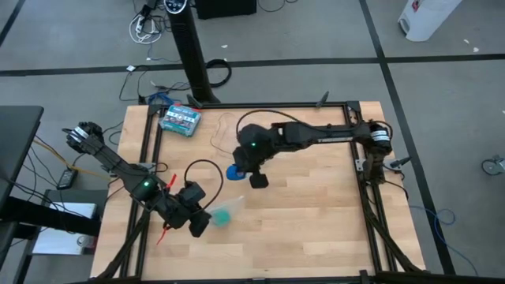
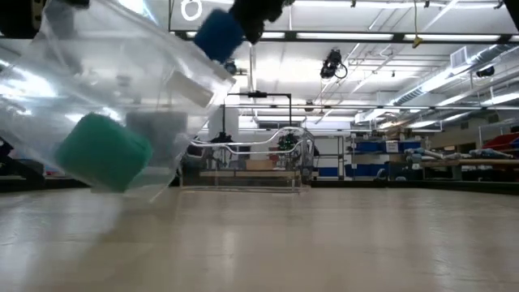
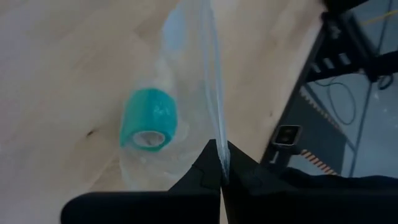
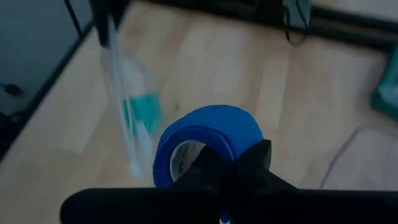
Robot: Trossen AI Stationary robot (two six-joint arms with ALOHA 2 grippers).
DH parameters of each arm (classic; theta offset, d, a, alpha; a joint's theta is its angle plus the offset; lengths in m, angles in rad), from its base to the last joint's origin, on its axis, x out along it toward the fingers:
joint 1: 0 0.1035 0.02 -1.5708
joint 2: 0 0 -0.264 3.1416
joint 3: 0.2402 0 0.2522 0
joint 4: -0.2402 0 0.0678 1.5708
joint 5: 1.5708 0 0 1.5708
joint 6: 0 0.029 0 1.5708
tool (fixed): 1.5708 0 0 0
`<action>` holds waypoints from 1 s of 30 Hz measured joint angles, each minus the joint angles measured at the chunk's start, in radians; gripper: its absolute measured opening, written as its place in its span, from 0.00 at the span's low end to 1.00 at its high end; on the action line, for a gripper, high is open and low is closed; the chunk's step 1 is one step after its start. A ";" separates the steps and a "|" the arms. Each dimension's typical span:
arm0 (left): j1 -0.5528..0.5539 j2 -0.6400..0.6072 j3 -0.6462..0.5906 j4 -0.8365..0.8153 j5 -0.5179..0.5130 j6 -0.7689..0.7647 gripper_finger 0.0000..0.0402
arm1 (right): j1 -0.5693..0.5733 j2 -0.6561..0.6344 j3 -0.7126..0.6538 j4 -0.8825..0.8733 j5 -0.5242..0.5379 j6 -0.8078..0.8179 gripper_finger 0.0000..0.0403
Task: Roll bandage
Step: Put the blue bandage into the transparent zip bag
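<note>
Blue bandage roll pinched in the right gripper, clear bag pinched in the left.

The bandage [image 4: 208, 146], rolled up, sits clamped between the right gripper's [image 4: 233, 163] closed fingers at the high view's centre. Lower left, the left gripper [image 3: 221, 168] is clamped on a clear plastic bag's [image 3: 186, 93] edge; a teal roll [image 3: 148, 119] lies inside. Bare table [image 1: 316, 213] spreads right of both.
</note>
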 joint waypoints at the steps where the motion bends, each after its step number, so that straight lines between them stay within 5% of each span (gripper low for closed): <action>1: 0.004 0.000 0.000 0.013 -0.004 0.010 0.01 | 0.010 -0.006 0.000 0.011 0.000 0.000 0.00; 9: 0.080 0.013 0.000 0.034 -0.069 0.018 0.01 | 0.084 -0.001 0.000 0.032 0.000 0.137 0.00; 19: 0.157 0.129 0.000 0.052 -0.104 0.035 0.01 | 0.086 -0.019 -0.010 -0.081 0.172 0.289 0.00; 30: 0.193 0.151 0.000 0.096 -0.113 0.046 0.01 | 0.086 -0.019 -0.077 -0.071 0.169 0.361 0.00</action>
